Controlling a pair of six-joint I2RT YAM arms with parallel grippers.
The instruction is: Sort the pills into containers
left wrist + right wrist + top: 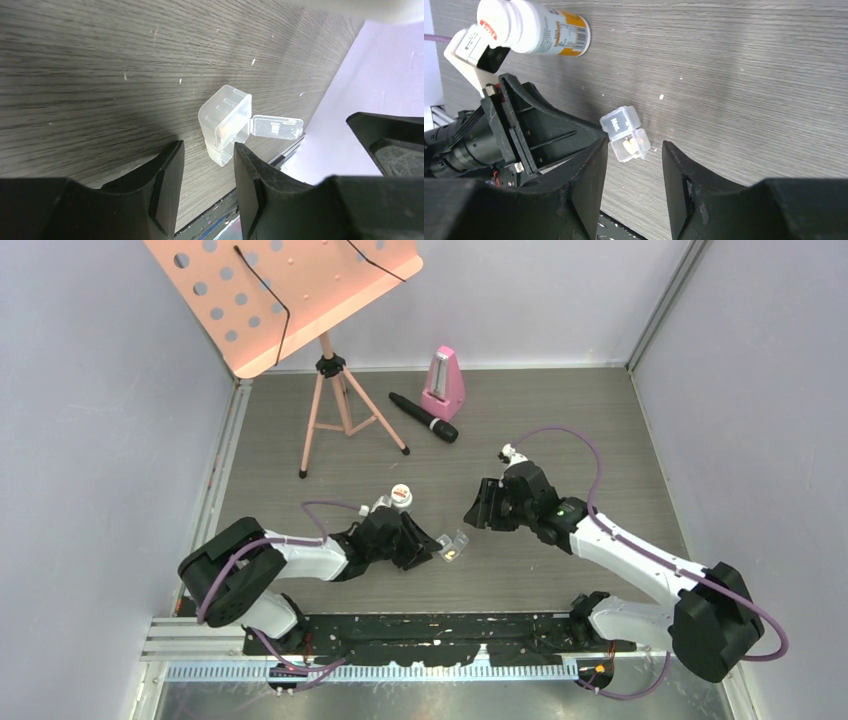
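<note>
Left gripper: my left gripper [206, 162] lies low over the grey wood-grain tabletop [580, 430], its black fingers [167, 180] spread apart with nothing clamped.
Pill box: the small clear plastic two-compartment pill box [227, 112] sits on the table right at those fingertips. I cannot tell whether they touch it.
Lid: one clear flap lid [276, 126] is swung open to the side. My right wrist view reads "Mon." on the other, closed lid.
Pills: I see two yellow pills [223, 131] lying inside the opened compartment.
Right gripper: my right gripper [631, 165] hovers facing the box from the opposite side, fingers parted and holding nothing.
Bottle: the white-capped, orange-labelled small bottle [541, 32] sits just beside the left wrist, apart from the box.
Far end: a pink perforated music stand [290, 290], a pink metronome [443, 385] and a black microphone [423, 417] are well away from both arms.
</note>
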